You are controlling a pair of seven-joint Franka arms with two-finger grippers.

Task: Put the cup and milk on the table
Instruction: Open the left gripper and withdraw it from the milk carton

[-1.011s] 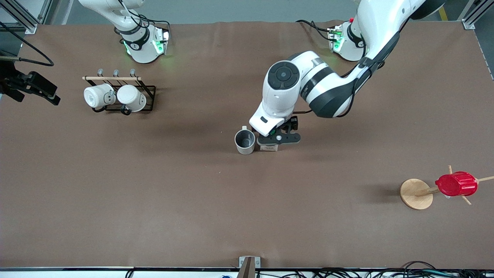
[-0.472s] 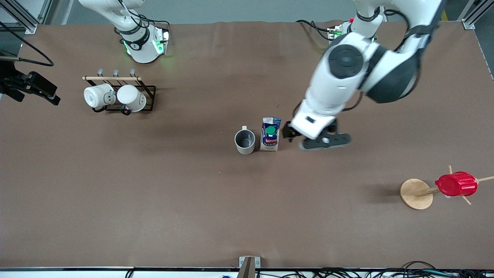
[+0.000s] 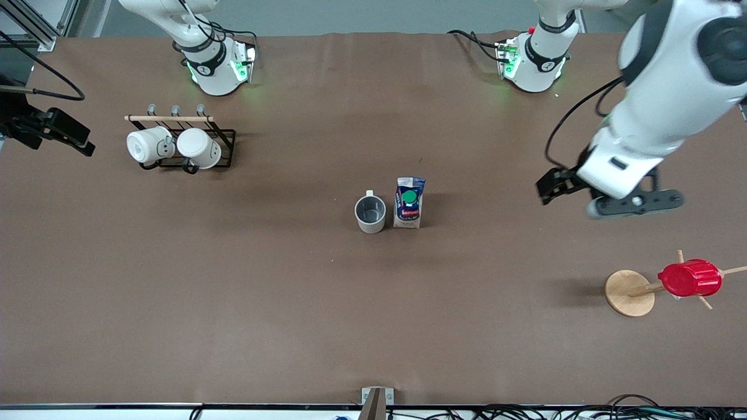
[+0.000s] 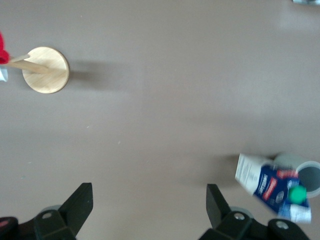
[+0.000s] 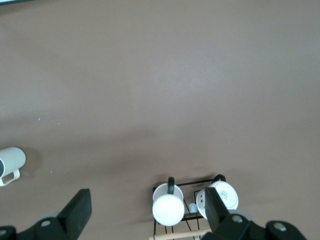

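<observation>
Mid-table: cup (image 3: pixel 370 213) touching milk (image 3: pixel 409 202), seemingly. Left gripper (image 4: pixel 149 210) wide open, empty; right gripper (image 5: pixel 145 211) likewise, at left edge from front.

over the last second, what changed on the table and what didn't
The left gripper swung away toward the left arm's end of the table, fingers open and empty. The milk still stands upright beside the cup. The cup, the two white mugs on their rack, the red cup and the right gripper, waiting open, stayed put.
</observation>
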